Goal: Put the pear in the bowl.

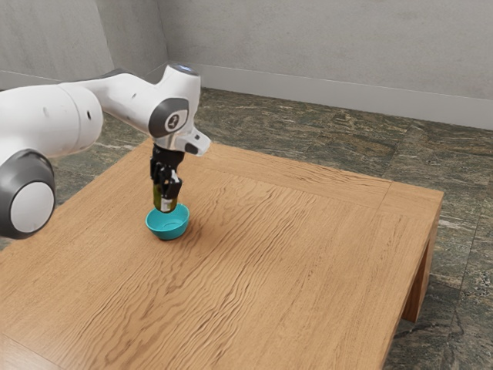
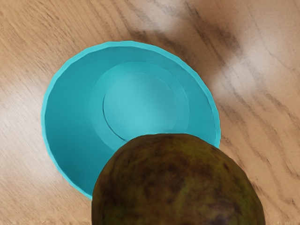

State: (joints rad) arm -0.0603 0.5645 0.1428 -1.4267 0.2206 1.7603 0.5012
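In the exterior view my black gripper (image 1: 166, 183) points down over the table, shut on the brown-green pear (image 1: 159, 202). The pear hangs over the bowl's opening, its lower end near rim height; whether they touch I cannot tell. The turquoise bowl (image 1: 166, 232) stands upright on the table. In the wrist view the pear (image 2: 178, 183) is large at the lower edge and covers part of the bowl (image 2: 140, 98), whose visible inside holds nothing.
The wooden table (image 1: 285, 254) extends around the bowl, with its far corner and a leg toward the exterior view's right. Grey walls and a dark stone floor (image 1: 347, 139) lie beyond.
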